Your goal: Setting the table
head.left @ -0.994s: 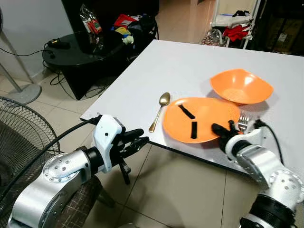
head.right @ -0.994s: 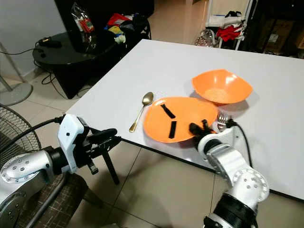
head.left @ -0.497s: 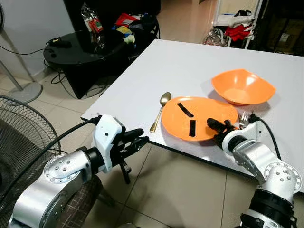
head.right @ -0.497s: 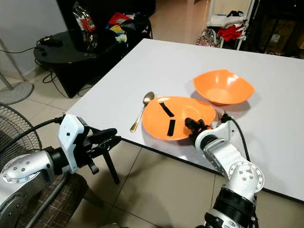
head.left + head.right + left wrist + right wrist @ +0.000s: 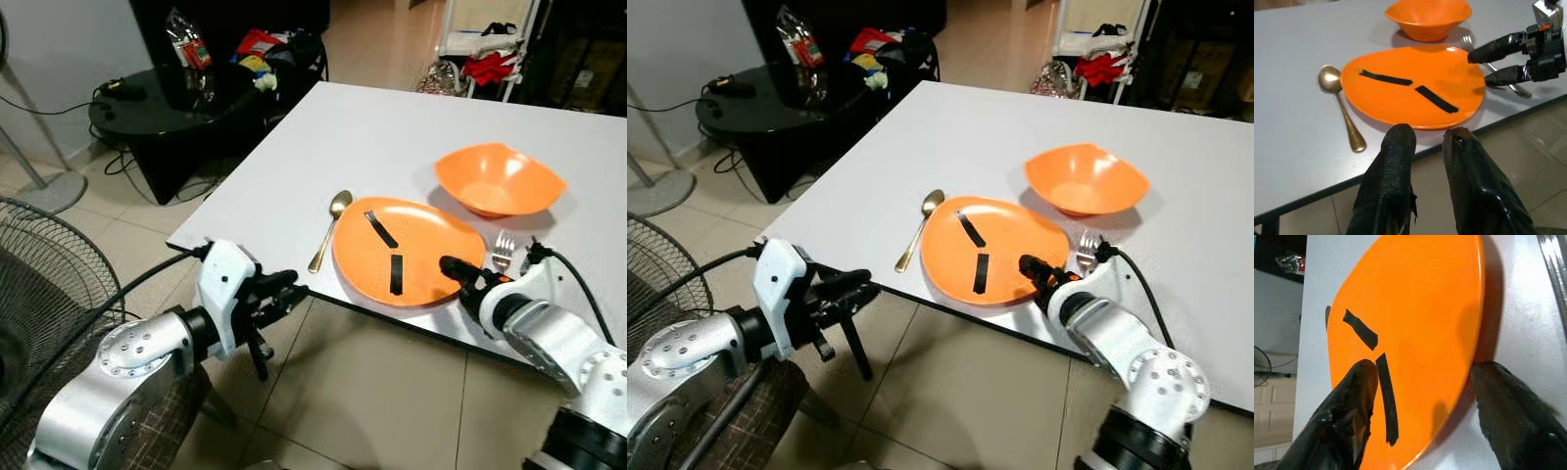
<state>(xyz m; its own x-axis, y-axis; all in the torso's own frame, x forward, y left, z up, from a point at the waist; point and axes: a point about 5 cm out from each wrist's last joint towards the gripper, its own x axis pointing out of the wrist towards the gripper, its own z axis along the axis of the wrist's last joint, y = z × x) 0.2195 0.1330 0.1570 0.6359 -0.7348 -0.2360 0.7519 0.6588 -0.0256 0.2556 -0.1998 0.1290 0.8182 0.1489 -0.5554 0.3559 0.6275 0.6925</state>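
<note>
An orange plate (image 5: 407,250) with two black tape strips lies near the front edge of the white table (image 5: 343,137). A gold spoon (image 5: 328,230) lies at its left and a silver fork (image 5: 503,250) at its right. Behind the fork stands an orange bowl (image 5: 500,178). My right gripper (image 5: 449,266) is open at the plate's near right rim, with one finger (image 5: 1352,401) over the plate and the other finger (image 5: 1508,406) outside the rim on the table. My left gripper (image 5: 294,289) hangs above table height, just in front of the table's front edge, fingers slightly apart and holding nothing.
A black glass side table (image 5: 147,108) with clutter stands at the left rear. A standing fan (image 5: 39,284) is close by my left arm. A rack with clothes (image 5: 490,49) stands beyond the table. Tiled floor lies under the table's front edge.
My right gripper has drawn back a little along the plate's near right rim, and its forearm has swung outward. The plate's raised near side has come down onto the table; spoon, fork and bowl stay put. The left arm has hardly moved.
</note>
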